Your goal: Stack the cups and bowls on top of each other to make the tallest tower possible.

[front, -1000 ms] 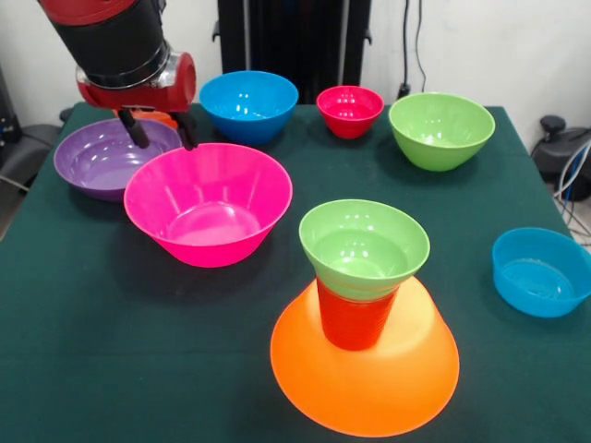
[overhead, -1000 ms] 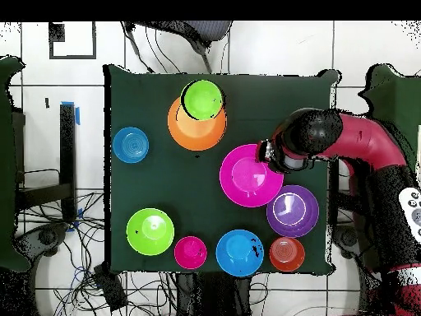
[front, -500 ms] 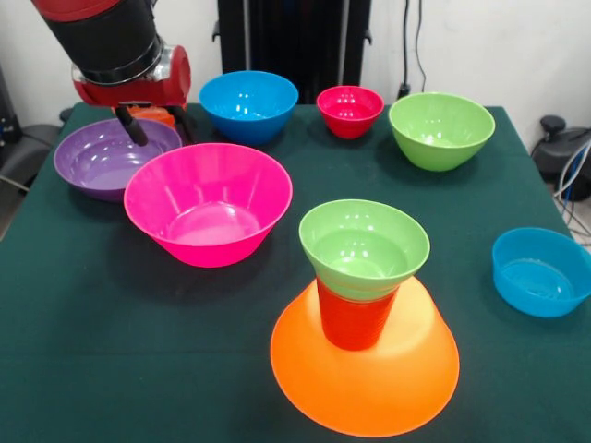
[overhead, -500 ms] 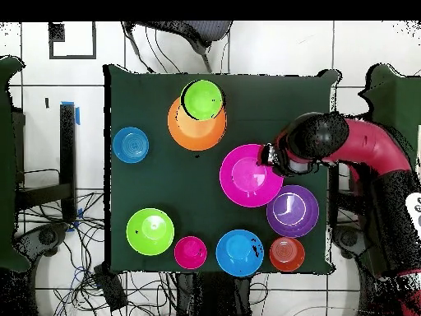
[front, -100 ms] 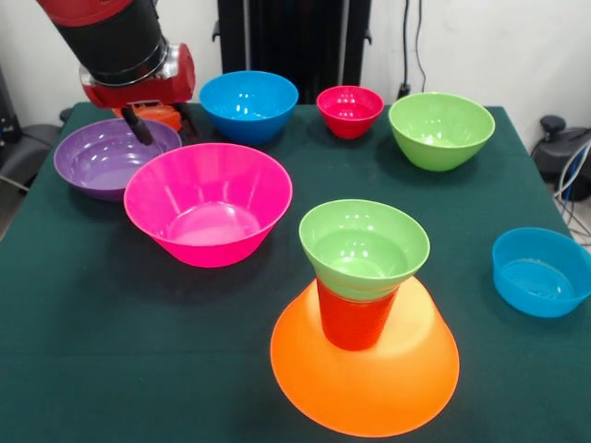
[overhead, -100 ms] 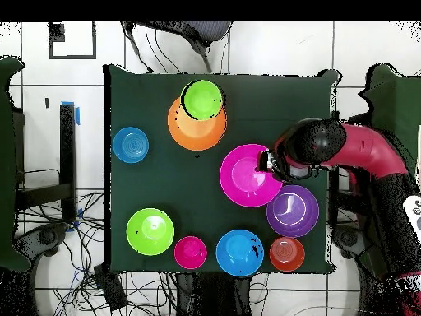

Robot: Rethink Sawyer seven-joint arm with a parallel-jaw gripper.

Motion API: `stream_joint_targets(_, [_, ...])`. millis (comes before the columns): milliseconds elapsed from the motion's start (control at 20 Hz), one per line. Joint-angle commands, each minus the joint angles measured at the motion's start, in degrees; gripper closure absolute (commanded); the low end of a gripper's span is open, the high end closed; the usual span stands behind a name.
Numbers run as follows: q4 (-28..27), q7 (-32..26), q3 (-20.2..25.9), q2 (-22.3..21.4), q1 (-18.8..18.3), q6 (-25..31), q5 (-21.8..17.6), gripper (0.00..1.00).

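Note:
The tower stands near the front: a large orange bowl (front, -100 ms: 369,383) (overhead, -100 ms: 182,132) rim down, an orange-red cup (front, -100 ms: 355,321) on it, and a small green bowl (front, -100 ms: 364,247) (overhead, -100 ms: 202,99) upright on the cup. My gripper (front, -100 ms: 162,124) (overhead, -100 ms: 268,160) hangs open and empty above the left rim of the large pink bowl (front, -100 ms: 208,208) (overhead, -100 ms: 248,177), beside the purple bowl (front, -100 ms: 103,159) (overhead, -100 ms: 293,211). A small orange bowl (front, -100 ms: 157,114) (overhead, -100 ms: 286,254) shows partly behind the fingers.
Along the far side stand a blue bowl (front, -100 ms: 248,104) (overhead, -100 ms: 239,252), a small red bowl (front, -100 ms: 350,110) (overhead, -100 ms: 190,252) and a green bowl (front, -100 ms: 441,129) (overhead, -100 ms: 150,231). A small blue bowl (front, -100 ms: 540,270) (overhead, -100 ms: 131,145) sits alone near the right edge of the table.
My gripper has sunk a little and drawn back above the pink bowl's left rim. None of the bowls or the tower has moved.

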Motion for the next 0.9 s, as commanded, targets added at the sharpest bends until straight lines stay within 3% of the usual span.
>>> stream_joint_targets(50, [5.53, -20.71, 3.84, 5.10, -0.59, -2.65, -4.03, 0.00])
stream_joint_targets(600, [11.25, -24.06, 12.60, 6.33, -8.07, -9.72, -2.86, 0.00])
stream_joint_targets(900, [12.52, -21.69, 16.34, 6.39, -9.72, -11.75, -2.52, 0.00])
